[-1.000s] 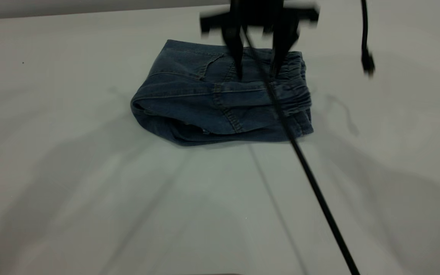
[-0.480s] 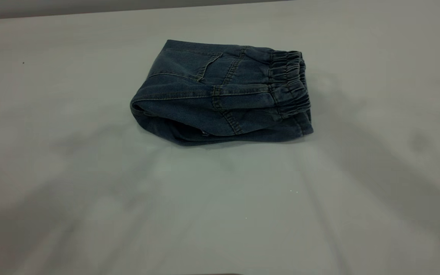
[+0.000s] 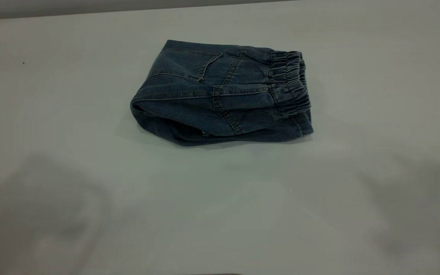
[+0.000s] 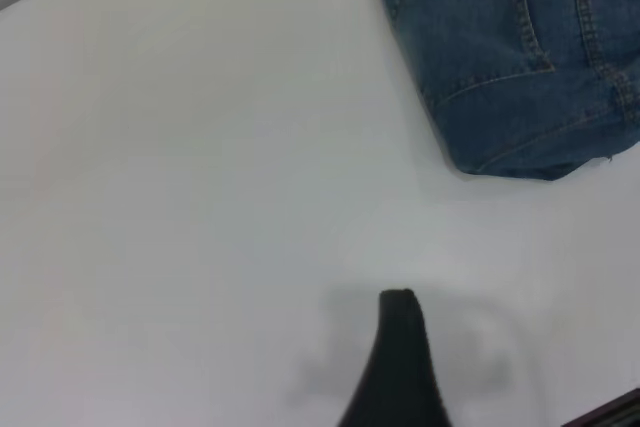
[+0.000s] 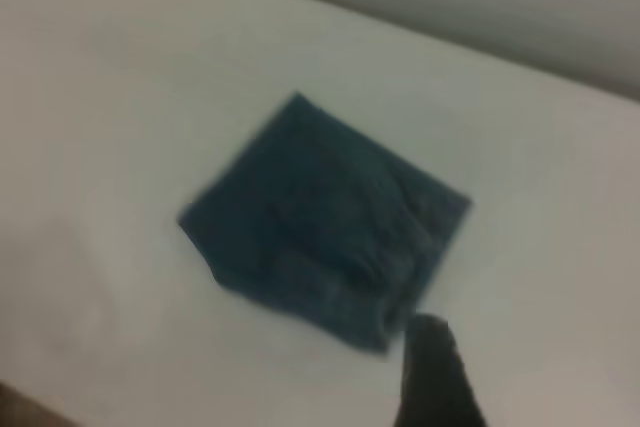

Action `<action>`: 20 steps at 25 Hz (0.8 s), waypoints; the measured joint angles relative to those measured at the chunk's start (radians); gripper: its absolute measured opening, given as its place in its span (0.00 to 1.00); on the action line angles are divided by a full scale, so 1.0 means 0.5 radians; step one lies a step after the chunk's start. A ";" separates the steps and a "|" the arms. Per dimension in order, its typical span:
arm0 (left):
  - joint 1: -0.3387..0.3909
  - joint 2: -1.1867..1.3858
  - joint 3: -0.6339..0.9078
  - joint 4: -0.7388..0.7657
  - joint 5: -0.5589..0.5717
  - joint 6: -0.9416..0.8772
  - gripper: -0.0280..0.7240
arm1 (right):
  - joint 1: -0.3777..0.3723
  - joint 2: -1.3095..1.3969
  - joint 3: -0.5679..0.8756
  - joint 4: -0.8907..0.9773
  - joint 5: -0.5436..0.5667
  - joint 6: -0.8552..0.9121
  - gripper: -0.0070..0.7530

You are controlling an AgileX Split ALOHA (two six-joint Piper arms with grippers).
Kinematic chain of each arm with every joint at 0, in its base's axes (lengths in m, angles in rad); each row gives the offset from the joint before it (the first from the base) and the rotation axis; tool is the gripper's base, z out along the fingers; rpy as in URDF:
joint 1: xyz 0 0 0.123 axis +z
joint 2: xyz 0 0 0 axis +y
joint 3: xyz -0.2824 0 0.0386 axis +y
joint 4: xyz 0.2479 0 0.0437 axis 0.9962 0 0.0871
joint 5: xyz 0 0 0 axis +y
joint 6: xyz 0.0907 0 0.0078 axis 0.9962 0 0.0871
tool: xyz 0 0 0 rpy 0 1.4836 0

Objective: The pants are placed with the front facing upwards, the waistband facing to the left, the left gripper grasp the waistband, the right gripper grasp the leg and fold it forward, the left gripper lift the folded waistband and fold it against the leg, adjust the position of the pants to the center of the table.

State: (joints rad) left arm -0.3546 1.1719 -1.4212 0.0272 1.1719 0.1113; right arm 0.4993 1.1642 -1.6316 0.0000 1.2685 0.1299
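In the exterior view, the pants [image 3: 220, 93] are seen folded into a compact bundle on the tabletop [image 3: 52, 114], a little toward the far side and roughly midway between left and right. The waistband [image 3: 290, 86] is laid over the leg at the bundle's right end, with a rounded fold at the left end. Neither gripper is in this view; only soft shadows are cast on the near tabletop. No containers are present. Both folds are judged to be done, so the step in hand is taken to be the last one, the centring of the pants, or the arms' retreat if the position is accepted. If a nudge toward the near side is wanted, a flat, light push or a low pinch on the bundle's edge would be called for, so that the layers are not sprung open. In the left wrist view, one black tip of the left gripper [image 4: 400, 367] is shown above bare tabletop, well apart from the pants' corner; whether its fingers are apart or together cannot be told. In the right wrist view, the pants are seen whole from above, and one dark tip of the right gripper [image 5: 432, 372] is near their edge; its fingers' state cannot be told either.
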 joint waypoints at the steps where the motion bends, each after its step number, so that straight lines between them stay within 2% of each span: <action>1: 0.000 -0.011 0.028 0.000 0.000 -0.004 0.75 | 0.000 -0.080 0.123 -0.019 0.000 0.000 0.50; 5: 0.000 -0.074 0.223 0.000 0.000 -0.054 0.75 | 0.000 -0.416 0.602 -0.033 0.002 0.009 0.50; 12: 0.000 -0.270 0.751 0.002 0.000 -0.067 0.75 | 0.000 -0.859 1.441 -0.037 -0.003 0.046 0.50; 20: 0.000 -0.580 1.268 0.014 0.000 -0.067 0.75 | 0.000 -1.203 2.102 -0.108 -0.303 0.073 0.50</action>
State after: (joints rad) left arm -0.3546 0.8817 -0.7871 0.0343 1.1719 0.0778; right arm 0.4993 0.5629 -0.5804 -0.0540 1.1170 0.1666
